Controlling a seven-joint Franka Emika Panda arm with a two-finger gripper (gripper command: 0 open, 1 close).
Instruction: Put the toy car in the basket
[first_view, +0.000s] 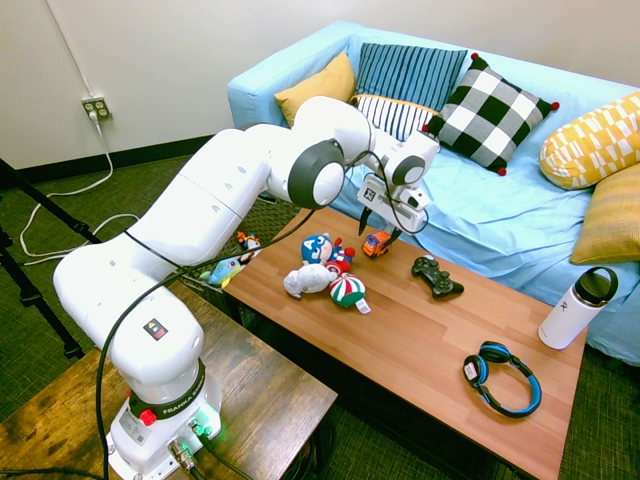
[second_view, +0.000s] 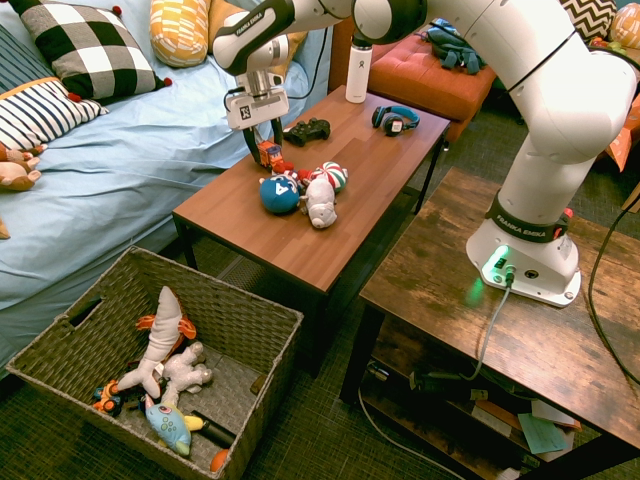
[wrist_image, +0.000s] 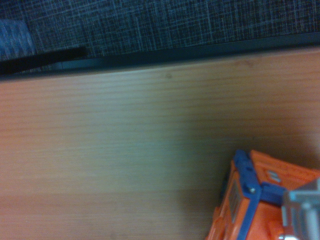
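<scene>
One toy car (second_view: 268, 153) between open end effector (second_view: 262, 152) fingers.

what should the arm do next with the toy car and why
Probably close the fingers on the toy car and lift. The gripper is down at the coffee table with open fingers either side of the car, which still rests on the wood; the basket sits on the floor beyond.

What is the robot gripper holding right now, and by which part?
Nothing is clearly held: the gripper stands open, its fingers either side of the small orange-red plastic toy car, which sits on the wooden table.
</scene>
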